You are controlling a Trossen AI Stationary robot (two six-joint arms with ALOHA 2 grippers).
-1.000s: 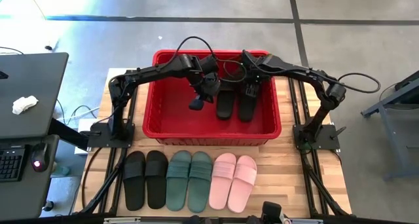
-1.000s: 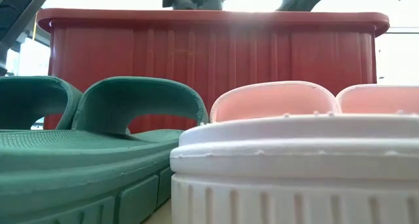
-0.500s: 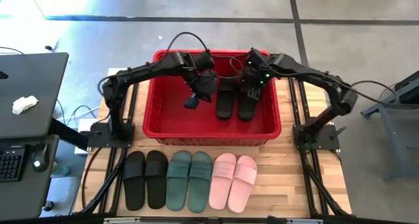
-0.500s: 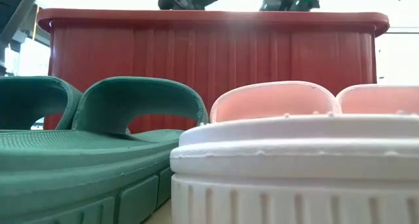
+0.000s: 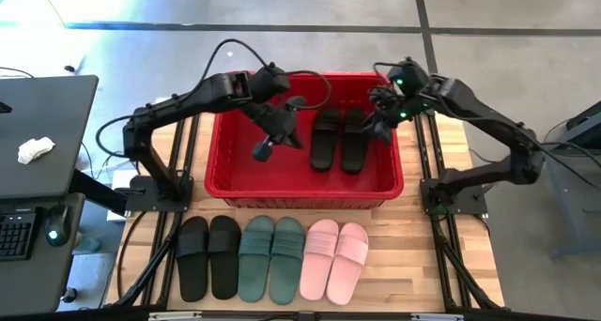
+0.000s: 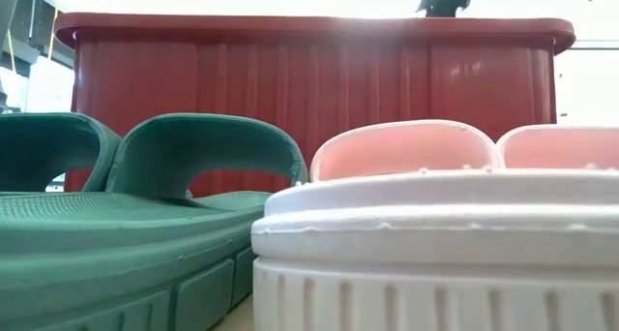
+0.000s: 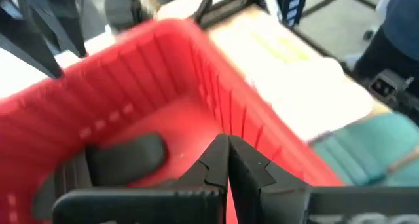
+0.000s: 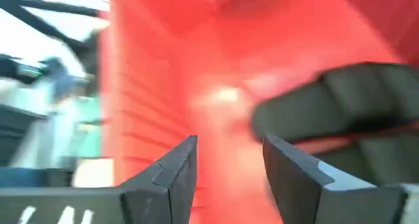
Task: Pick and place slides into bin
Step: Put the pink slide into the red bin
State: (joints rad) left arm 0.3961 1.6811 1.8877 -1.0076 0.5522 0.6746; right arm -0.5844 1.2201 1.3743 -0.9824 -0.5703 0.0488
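Two black slides (image 5: 324, 138) (image 5: 355, 141) lie flat, side by side, on the floor of the red bin (image 5: 300, 191); both show in the right wrist view (image 8: 340, 112). My left gripper (image 5: 261, 155) hangs shut and empty over the bin's left half (image 7: 227, 165). Over the bin's right edge, beside the black slides, my right gripper (image 5: 378, 131) is open with nothing between its fingers (image 8: 229, 165). On the near table lie a black pair (image 5: 208, 255), a green pair (image 5: 270, 258) and a pink pair (image 5: 335, 258).
A wooden table top (image 5: 413, 265) carries the bin at the far side and the three pairs in a row at the near side. A desk with a keyboard (image 5: 38, 152) stands left of the table. In the low view the bin's wall (image 6: 309, 79) rises behind the green and pink slides.
Both grippers have risen out of the bin. The right one has turned as it went. The two black slides have stayed where they lay.
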